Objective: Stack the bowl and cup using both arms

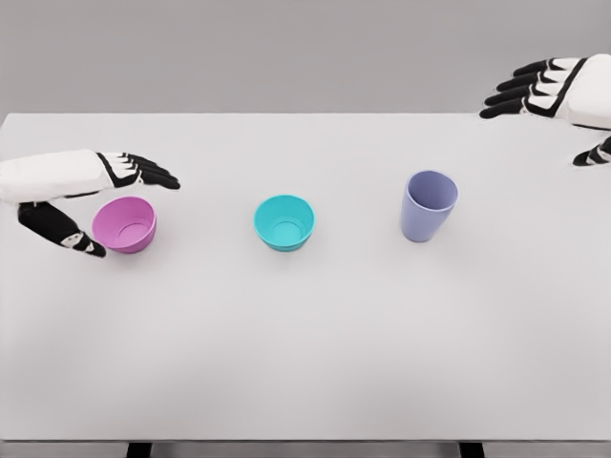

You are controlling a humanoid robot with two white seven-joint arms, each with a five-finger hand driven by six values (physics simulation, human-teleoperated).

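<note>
A pink bowl (126,224) stands at the left of the white table (305,363). My left hand (105,205) is around it, fingers spread past its far rim and thumb at its near left side, open and apparently not closed on it. A teal bowl (284,221) sits upright in the middle. A lavender cup (429,205) stands upright to its right. My right hand (558,110) hovers high at the far right corner, fingers extended and open, well away from the cup.
The table's far edge runs just below the grey wall. Its near edge lies at the bottom of the view, with wide bare surface in front of the three vessels.
</note>
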